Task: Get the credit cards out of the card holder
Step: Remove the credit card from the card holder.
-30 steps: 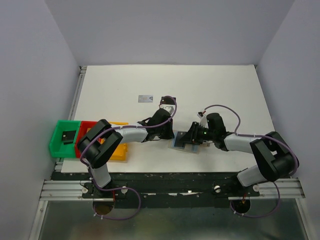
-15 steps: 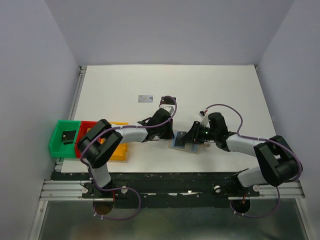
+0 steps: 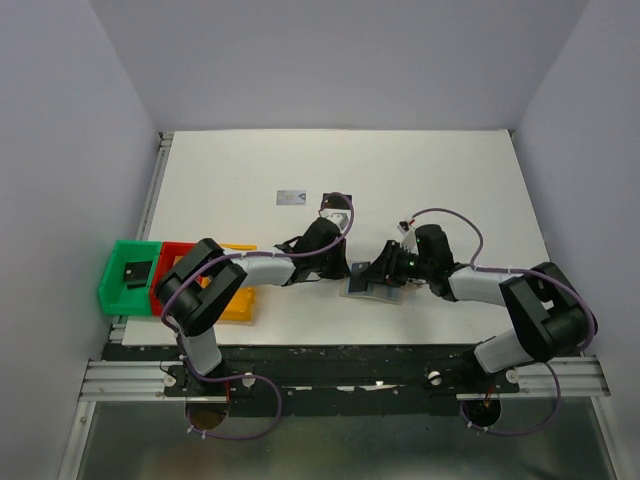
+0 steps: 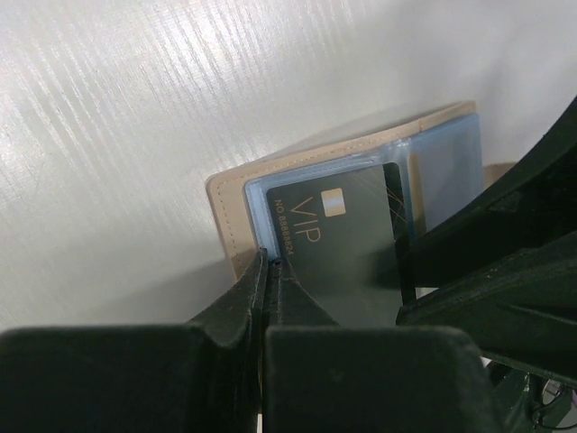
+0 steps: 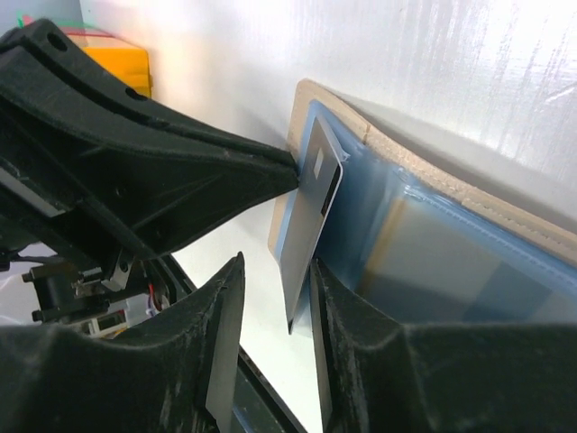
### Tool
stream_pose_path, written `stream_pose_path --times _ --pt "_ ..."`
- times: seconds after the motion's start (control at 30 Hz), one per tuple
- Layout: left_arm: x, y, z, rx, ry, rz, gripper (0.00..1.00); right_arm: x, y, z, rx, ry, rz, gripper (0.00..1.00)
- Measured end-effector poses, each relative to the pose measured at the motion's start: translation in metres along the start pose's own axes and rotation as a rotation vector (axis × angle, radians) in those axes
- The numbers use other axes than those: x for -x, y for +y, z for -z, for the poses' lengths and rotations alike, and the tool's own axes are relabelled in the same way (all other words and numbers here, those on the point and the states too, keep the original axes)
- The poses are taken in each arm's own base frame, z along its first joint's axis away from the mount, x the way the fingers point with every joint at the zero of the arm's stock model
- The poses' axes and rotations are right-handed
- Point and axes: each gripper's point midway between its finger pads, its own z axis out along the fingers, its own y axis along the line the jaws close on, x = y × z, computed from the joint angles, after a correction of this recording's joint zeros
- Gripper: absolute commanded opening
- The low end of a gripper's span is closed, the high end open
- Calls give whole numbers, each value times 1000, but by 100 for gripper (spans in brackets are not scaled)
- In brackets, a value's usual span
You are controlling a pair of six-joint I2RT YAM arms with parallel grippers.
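Card (image 5: 311,212) edge stands loosely inside right claw (image 5: 275,271).

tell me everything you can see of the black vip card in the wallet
The black card is a thin, glossy rectangle with gold VIP lettering, a small metallic chip and tiny digits along one long edge. It sits partly out of the card holder, in its clear blue pocket, tilted up from it. The left claw looks pinched shut on one corner. The right claw straddles it, open.
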Motion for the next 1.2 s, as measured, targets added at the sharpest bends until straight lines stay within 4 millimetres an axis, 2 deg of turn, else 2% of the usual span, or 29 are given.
stream_pose_path --times 0.37,0.73,0.9,1.2 --pt "-1 -3 -1 -33 -16 -2 0 -1 -6 -13 24 15 -62 45" --pt "-1 -6 -2 -50 -12 -5 0 -6 -2 -20 81 57 -92 44" --pt "-2 -5 -2 -49 -11 -3 0 -5 1 -19 87 55 -85 43" --pt "-4 -7 -2 -49 -8 13 0 -3 13 -3 85 47 -15 43"
